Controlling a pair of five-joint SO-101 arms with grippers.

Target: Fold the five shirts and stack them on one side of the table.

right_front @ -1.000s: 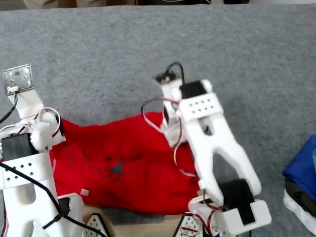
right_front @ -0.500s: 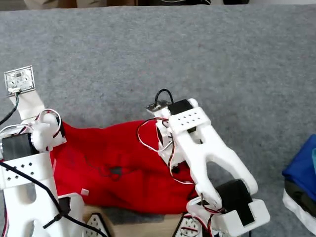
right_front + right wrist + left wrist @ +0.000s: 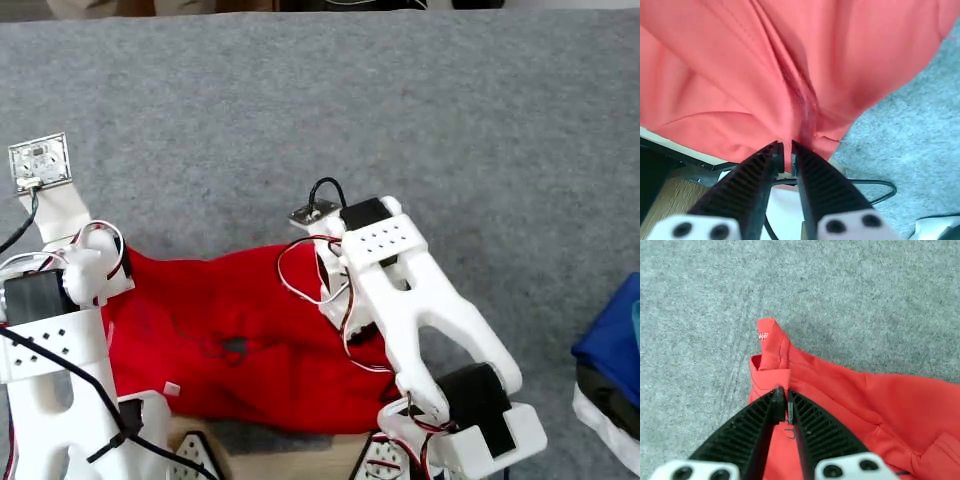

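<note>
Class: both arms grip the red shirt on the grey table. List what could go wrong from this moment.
1. The left gripper pinches only a narrow fold at the red shirt's corner; a pull might slip it free.
2. The right gripper holds bunched cloth, so the fold may come out creased.
3. The right arm's loose wires hang over the shirt and might snag it.

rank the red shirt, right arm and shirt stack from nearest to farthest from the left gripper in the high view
1. red shirt: pinched in the left gripper itself, at the table's left.
2. right arm: over the shirt's other end, mid-table.
3. shirt stack: at the far right edge.
</note>
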